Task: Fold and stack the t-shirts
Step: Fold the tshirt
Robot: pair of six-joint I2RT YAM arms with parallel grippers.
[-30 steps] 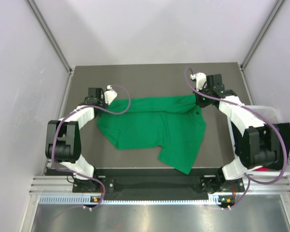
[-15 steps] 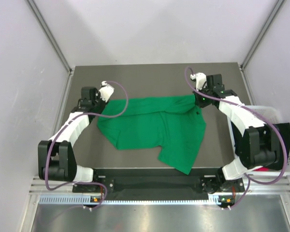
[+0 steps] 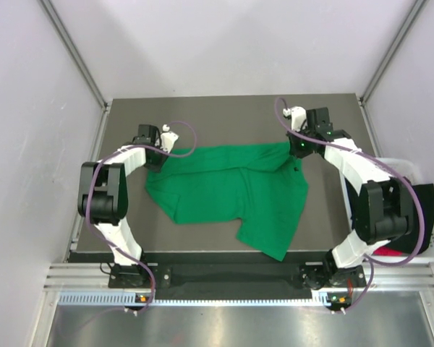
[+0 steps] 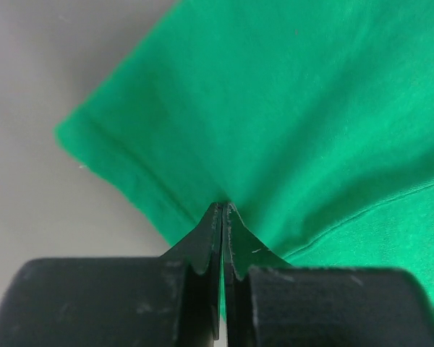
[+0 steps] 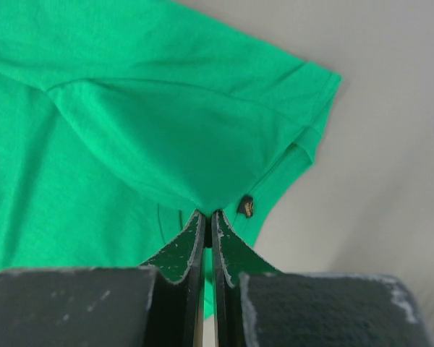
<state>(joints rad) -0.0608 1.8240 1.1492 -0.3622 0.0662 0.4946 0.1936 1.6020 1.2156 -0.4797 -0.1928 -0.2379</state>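
Observation:
A bright green t-shirt (image 3: 231,191) lies loosely spread on the dark table (image 3: 224,119), its near right part hanging towards the front edge. My left gripper (image 3: 160,153) is at its far left corner and my right gripper (image 3: 295,150) at its far right corner. Seen from the left wrist, the left gripper (image 4: 223,207) is shut on green cloth (image 4: 296,108) just inside a hemmed edge. In the right wrist view the right gripper (image 5: 208,213) is shut on a tented pinch of the shirt (image 5: 130,130), beside a small dark label (image 5: 245,206).
A white basket (image 3: 398,160) stands off the table's right side, holding a bunched black t-shirt (image 3: 424,210) and a bit of a red one (image 3: 396,254). Pale walls enclose the table on three sides. Both arm bases sit at the near edge.
The left gripper let go of the shirt's far left corner, drew back to the left, then returned and shut on the corner again. The right arm and the shirt stayed put.

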